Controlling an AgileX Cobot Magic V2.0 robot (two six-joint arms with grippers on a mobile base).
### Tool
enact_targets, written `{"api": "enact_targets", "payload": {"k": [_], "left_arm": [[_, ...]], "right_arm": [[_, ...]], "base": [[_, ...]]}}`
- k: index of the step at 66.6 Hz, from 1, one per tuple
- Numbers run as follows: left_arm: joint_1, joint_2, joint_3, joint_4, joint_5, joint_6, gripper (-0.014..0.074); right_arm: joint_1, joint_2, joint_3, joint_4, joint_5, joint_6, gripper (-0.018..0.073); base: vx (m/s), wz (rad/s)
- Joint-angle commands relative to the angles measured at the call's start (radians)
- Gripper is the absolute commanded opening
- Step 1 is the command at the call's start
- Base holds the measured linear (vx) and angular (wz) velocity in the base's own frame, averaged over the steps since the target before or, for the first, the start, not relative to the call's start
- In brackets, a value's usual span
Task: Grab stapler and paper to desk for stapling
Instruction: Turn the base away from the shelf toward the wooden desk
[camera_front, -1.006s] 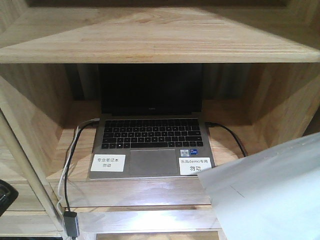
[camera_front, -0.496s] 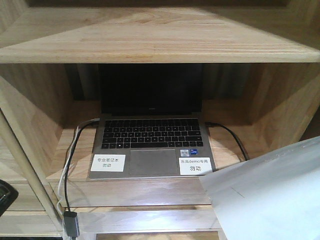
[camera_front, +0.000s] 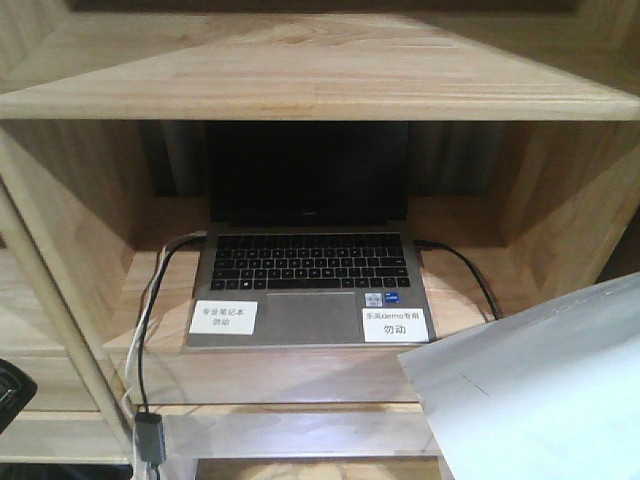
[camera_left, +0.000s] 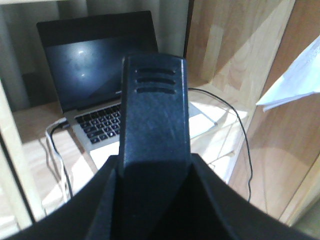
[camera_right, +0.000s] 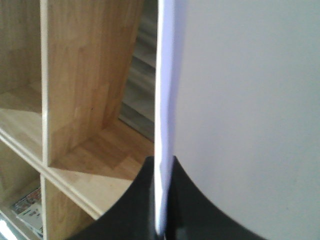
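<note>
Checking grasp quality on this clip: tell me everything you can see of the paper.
The paper is a plain white sheet, thin and smooth, with a faint short line on it. It hangs in the air at the front view's lower right, tilted, partly cut off by the frame. From the right wrist it shows edge-on, slightly bowed, pinched between the fingers of the shut right gripper. Nothing else visibly touches it.

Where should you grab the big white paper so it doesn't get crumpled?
Take the paper along one edge, coming in level with it so the jaws close on its two flat faces. It is thin and wide; the right gripper pinches its edge that way.
</note>
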Motion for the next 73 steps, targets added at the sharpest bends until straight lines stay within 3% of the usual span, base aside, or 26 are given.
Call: {"api": "enact_targets", "payload": {"k": [1,45,73], "left_arm": [[-0.004,0.016,-0.029,-0.016,-0.114,-0.006,-0.0007],[-0.004,0.016,-0.029,-0.016,-0.114,-0.006,-0.0007],[-0.004,0.016,-0.029,-0.016,-0.114,-0.006,-0.0007]], "right_arm": [[0.003,0.011,-0.026,-0.005,-0.060,-0.002,-0.0002],[0.003,0.011,-0.026,-0.005,-0.060,-0.002,-0.0002],[0.003,0.011,-0.026,-0.005,-0.060,-0.002,-0.0002]], "base": [[-0.08,0.06],[-0.18,0.04],[-0.10,0.40]]}}
